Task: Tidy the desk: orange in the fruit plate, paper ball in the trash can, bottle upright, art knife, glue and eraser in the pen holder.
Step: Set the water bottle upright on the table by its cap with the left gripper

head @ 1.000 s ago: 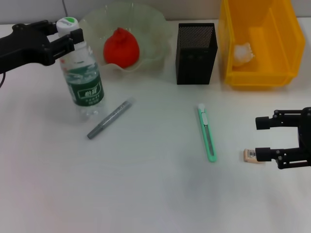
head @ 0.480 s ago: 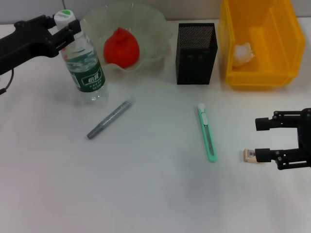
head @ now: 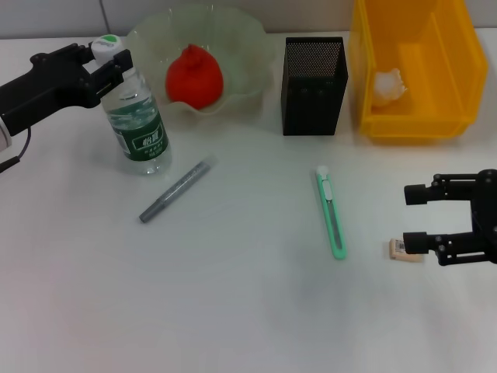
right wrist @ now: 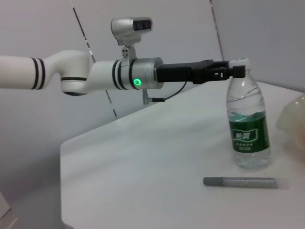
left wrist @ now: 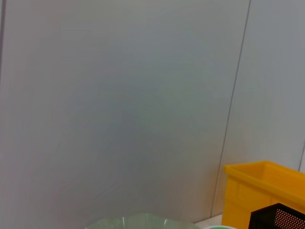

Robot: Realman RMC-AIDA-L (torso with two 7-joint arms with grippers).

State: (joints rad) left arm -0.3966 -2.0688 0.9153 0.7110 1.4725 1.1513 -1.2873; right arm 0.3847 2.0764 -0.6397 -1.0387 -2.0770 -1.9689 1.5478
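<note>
In the upper left of the frame, the left end effector (head: 111, 64) grips the cap of the upright bottle (head: 137, 116) – the right end effector (head: 415, 218), lower right, is open beside the eraser (head: 400, 248).

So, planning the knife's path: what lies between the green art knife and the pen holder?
In the head view, only bare desk lies between the art knife and the pen holder.

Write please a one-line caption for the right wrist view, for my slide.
Left gripper holds the cap of the upright clear plastic bottle with a green label; a grey glue stick lies on the white table beside it.
</note>
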